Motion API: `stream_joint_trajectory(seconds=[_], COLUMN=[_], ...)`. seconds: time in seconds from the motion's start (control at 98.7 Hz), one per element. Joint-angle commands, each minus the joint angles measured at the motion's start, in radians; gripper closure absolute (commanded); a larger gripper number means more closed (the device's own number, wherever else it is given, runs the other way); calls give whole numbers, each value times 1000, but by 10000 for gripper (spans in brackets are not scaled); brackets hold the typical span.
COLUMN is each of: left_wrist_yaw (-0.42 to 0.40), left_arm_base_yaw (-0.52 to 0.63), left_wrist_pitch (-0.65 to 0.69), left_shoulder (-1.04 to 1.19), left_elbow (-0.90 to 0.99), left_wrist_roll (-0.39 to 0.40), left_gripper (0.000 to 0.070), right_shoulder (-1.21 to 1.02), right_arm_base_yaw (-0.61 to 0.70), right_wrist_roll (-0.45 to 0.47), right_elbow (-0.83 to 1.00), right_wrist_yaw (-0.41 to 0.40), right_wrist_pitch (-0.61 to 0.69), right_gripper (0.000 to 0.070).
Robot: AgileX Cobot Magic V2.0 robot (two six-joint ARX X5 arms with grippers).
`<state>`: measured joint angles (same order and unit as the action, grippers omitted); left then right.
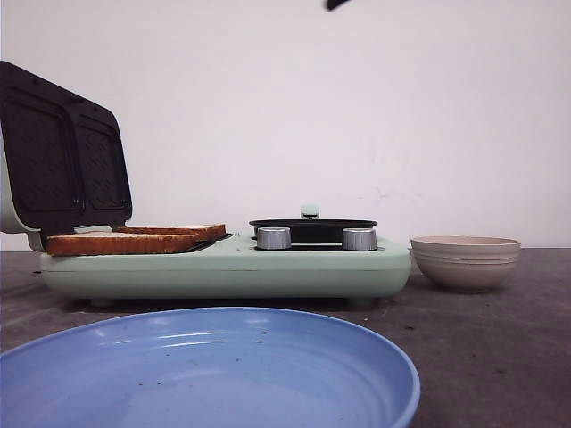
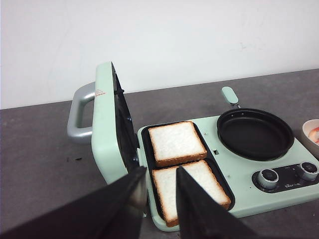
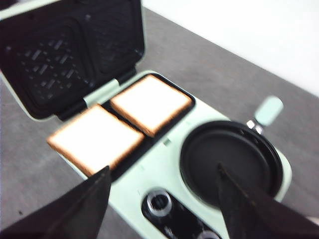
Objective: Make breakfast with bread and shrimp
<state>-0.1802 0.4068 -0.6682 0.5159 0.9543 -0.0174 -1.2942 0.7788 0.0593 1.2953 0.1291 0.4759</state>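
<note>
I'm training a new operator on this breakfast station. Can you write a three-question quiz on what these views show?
1. True or false: the lid of the sandwich maker is closed over the bread.
2. How many slices of bread lie on the sandwich plate?
3. What is in the round black pan? A) shrimp B) one slice of bread C) nothing visible

Key:
1. False. The lid stands open.
2. Two, side by side: one farther from the knobs, one partly overhanging the plate's edge.
3. C. The pan looks bare in both wrist views. The left gripper and right gripper are both open, holding nothing.
</note>
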Motion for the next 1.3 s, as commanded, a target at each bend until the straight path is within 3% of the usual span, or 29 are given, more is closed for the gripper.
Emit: stream_joint_trajectory(seconds=[0.0,0.324,0.588,0.821,1.014,1.227,1.287], left_wrist_yaw=[-3,-3,-3,-3,-3,-2,-3], left_arm_base_yaw=[3,3,3,3,3,3,3], left_wrist_pitch=[11,11,10,-5,-21,-10,-4], left_shoulder=[3,3,3,3,3,4,6], left_elbow=[10,10,10,10,10,10,10], left_wrist_roll=[-3,-29,-29,-28,-32,-184,-211], left_gripper=[620,620,620,620,620,617,580], right_shoulder=[45,344,590,752,830,861,861], right_arm_base_yaw=[3,0,0,0,0,0,0], right_wrist_roll=[39,133,211,274,275,275,277], right_elbow=[-53,-400,-608,-688,-688,-688,-688], right_wrist_yaw=[-6,-24,0,31,63,80,80], right_wrist_pitch=[-24,-125,-131,-53,26,65,74], right_gripper=[289,289,290,290,290,290,290])
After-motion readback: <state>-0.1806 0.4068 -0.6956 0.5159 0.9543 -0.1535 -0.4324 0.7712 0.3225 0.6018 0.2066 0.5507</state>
